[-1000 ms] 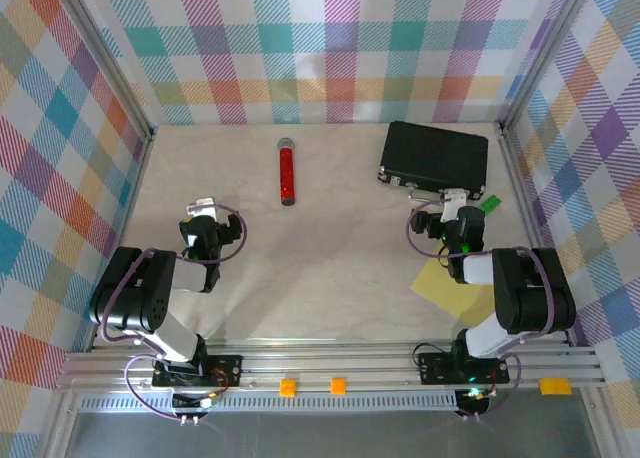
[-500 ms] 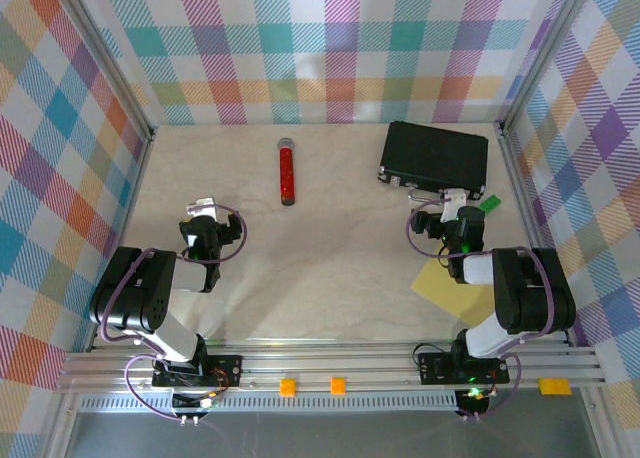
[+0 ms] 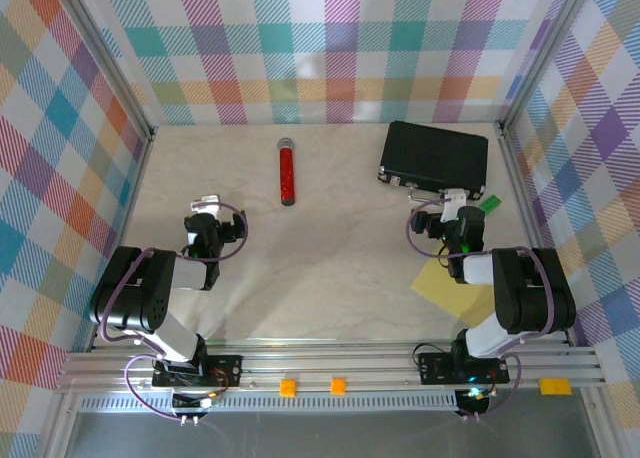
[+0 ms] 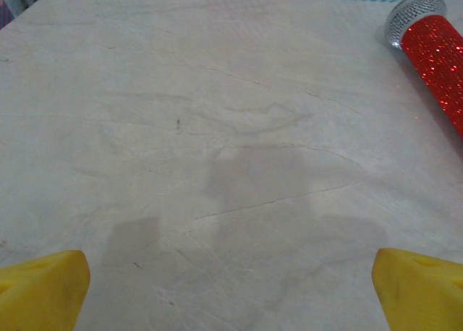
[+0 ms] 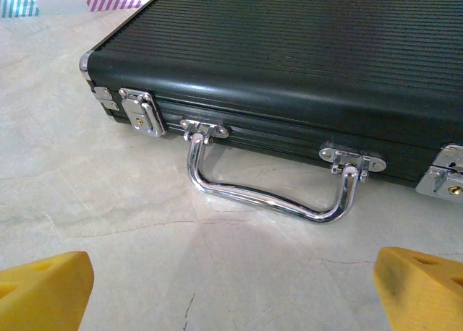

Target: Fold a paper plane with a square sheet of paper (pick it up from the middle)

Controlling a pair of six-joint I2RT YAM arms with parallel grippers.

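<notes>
Left gripper (image 3: 206, 206) edged slightly right | right gripper (image 3: 455, 196) unmoved | both spread wide

No legible text, label, brand mark, number or sign is present on the case (image 5: 304, 49), the cylinder (image 4: 438, 63) or any other surface in view.

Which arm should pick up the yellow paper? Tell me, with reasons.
Right. The paper lies beside the right arm's base, just behind the open right gripper; the left gripper, also open, sits far across the table.
</notes>
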